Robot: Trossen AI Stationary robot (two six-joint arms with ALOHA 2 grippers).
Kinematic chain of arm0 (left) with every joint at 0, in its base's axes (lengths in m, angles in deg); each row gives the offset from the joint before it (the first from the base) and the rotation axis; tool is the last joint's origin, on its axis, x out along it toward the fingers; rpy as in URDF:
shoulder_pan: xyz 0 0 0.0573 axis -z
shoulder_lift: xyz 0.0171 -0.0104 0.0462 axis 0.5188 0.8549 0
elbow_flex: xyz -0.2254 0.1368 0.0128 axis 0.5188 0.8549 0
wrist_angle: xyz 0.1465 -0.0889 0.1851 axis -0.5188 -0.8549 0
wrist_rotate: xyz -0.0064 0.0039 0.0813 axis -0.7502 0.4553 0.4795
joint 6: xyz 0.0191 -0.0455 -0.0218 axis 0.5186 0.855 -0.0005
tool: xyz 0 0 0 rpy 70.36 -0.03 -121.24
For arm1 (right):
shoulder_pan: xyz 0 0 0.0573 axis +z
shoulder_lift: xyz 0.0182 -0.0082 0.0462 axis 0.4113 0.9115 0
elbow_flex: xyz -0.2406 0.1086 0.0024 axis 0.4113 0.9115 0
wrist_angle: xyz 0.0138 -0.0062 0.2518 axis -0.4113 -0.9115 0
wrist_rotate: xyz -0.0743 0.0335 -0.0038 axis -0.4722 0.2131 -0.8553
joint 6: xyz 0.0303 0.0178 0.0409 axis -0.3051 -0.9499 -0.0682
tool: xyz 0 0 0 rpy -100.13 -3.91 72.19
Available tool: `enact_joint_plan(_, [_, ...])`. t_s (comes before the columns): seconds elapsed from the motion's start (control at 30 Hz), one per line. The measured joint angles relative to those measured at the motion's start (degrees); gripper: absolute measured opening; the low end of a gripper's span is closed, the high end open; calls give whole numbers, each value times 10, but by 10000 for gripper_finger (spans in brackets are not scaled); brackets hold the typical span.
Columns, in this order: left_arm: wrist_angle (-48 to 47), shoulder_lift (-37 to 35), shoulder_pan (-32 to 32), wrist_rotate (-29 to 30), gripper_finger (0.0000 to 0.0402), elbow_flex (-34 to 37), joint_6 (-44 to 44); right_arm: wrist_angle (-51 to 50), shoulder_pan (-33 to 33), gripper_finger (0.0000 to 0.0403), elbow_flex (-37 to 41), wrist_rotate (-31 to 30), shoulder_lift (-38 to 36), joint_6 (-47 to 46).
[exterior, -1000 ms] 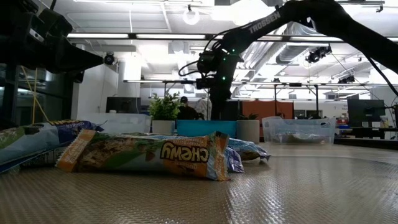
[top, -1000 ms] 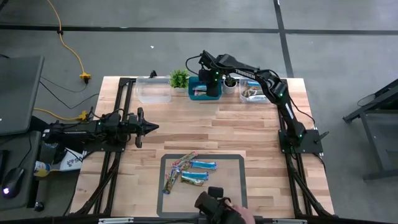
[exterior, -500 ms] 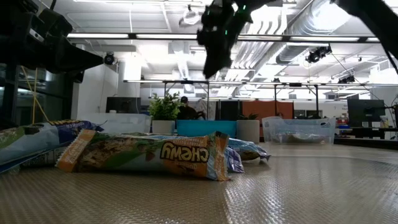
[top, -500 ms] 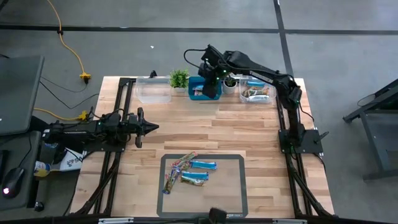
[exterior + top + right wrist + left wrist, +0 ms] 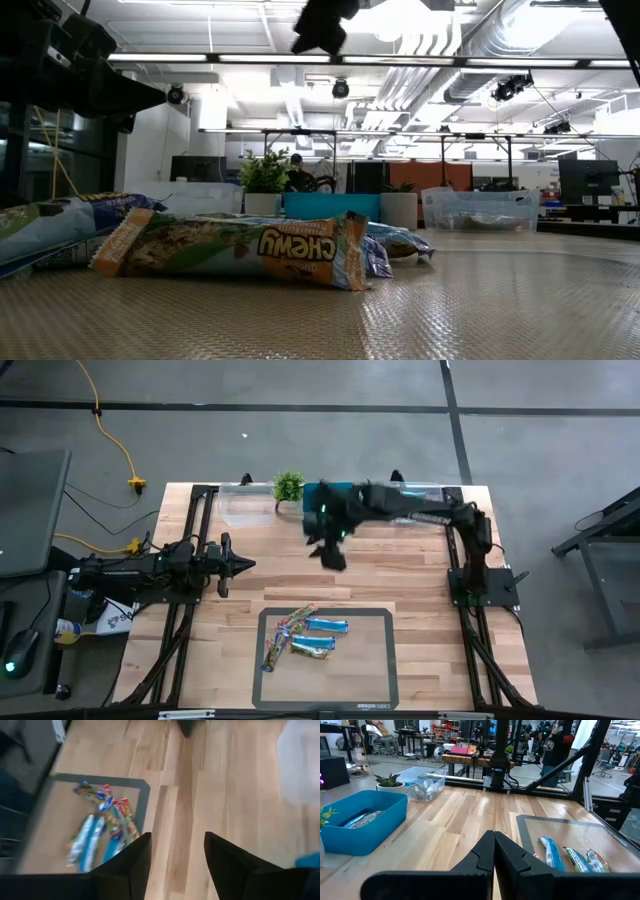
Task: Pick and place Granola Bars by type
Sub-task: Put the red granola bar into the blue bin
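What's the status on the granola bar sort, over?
Right gripper open, empty, in the air over bare wood. Left gripper shut, parked at table's left. Granola bars heaped on the grey mat. Nothing in the way.

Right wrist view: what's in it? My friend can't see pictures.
The right gripper, fingers apart and holding nothing, looks down at a wooden table. A pile of granola bars, some light blue, lies on a grey mat.

Bare wood table [image 5: 400, 575] between mat [image 5: 375, 670] and back row: free passage. Back edge blocked by plant [image 5: 288, 486], blue bin [image 5: 362, 822], clear bins [image 5: 247, 505]. Left gripper [image 5: 243, 564] intrudes from left side.
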Motion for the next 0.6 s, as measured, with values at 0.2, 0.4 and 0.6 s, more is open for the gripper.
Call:
enact_joint_plan(0.2, [0,0,0,0,1,0,0,105,68,168,66,-82,0,-8])
enact_joint_plan(0.4, [0,0,0,0,1,0,0,227,98,175,181,-88,0,-47])
enact_joint_plan(0.6, [0,0,0,0,1,0,0,302,104,186,288,-71,1,-53])
